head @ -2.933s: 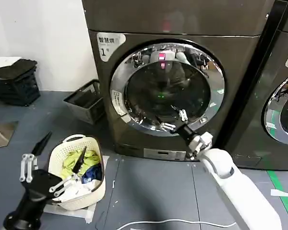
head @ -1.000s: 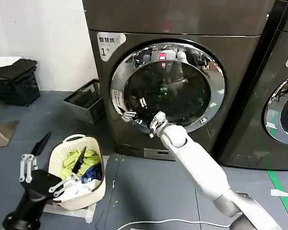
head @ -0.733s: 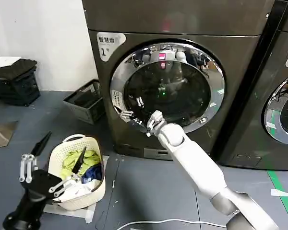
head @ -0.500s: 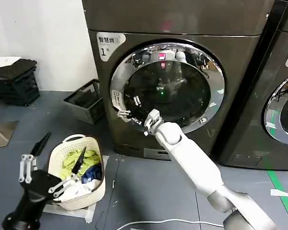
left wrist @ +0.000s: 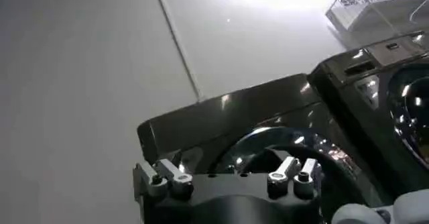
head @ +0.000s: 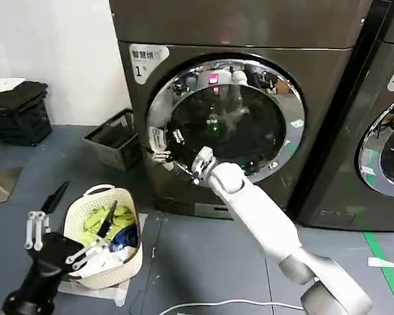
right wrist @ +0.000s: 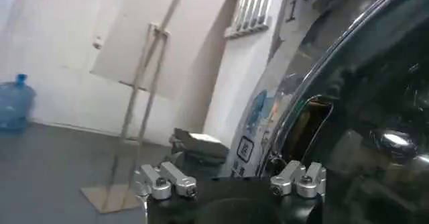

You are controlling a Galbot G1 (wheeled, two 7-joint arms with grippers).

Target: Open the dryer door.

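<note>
— At the left edge of the dryer door — what was there?
— The right gripper, fingers spread, one against the chrome ring, one over the glass; the door sat in the machine's front.
— And the left gripper?
— Spread too, held high, in front of the laundry basket in the view.

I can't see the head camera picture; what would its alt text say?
The robot's white right arm reaches its right gripper to the left rim of the dryer door, which looks shut. The left gripper hangs open high up in front of a laundry basket on the floor.
</note>
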